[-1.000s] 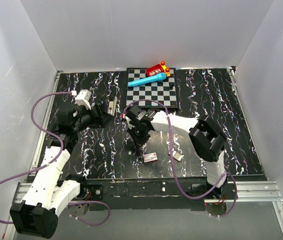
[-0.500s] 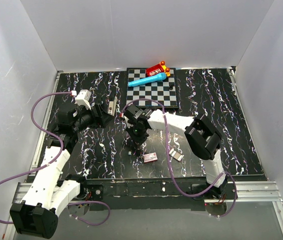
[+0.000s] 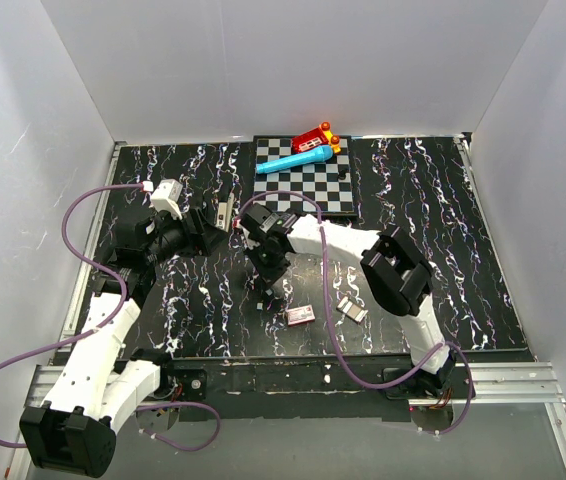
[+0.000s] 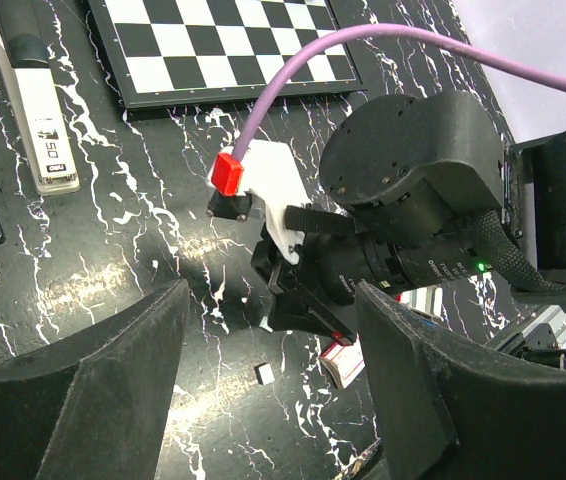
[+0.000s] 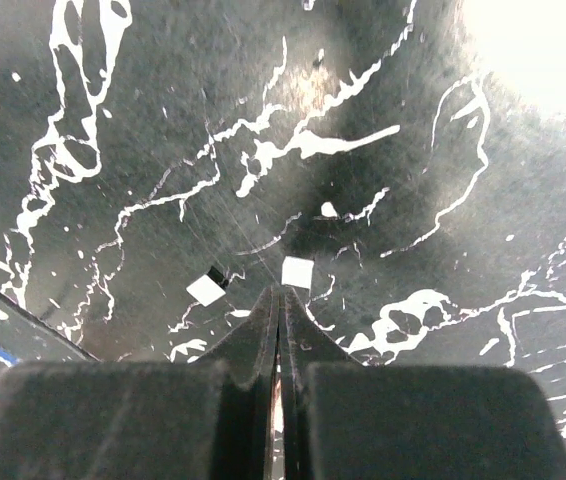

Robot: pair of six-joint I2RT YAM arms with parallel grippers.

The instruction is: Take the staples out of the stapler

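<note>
The stapler (image 3: 225, 212) lies on the black marbled table left of the chessboard; in the left wrist view it (image 4: 38, 110) is a slim body with a silvery top strip, at the upper left. My left gripper (image 3: 210, 224) is wide open and empty just near of the stapler; in its own view (image 4: 268, 400) it looks at the right arm. My right gripper (image 3: 267, 292) points down at the table with its jaws pressed together (image 5: 281, 293). Two small white bits (image 5: 297, 271) lie on the table just past its tips; one also shows in the left wrist view (image 4: 262, 373).
A small pink-and-white box (image 3: 301, 314) lies near the front edge, also seen under the right arm (image 4: 343, 362). Silvery staple strips (image 3: 353, 310) lie to its right. A chessboard (image 3: 315, 192) at the back carries a blue marker (image 3: 293, 160) and a red toy (image 3: 315, 137).
My right arm has swung left and slightly back, its gripper moving away from the pink-and-white box. The left arm and the stapler have not moved.
</note>
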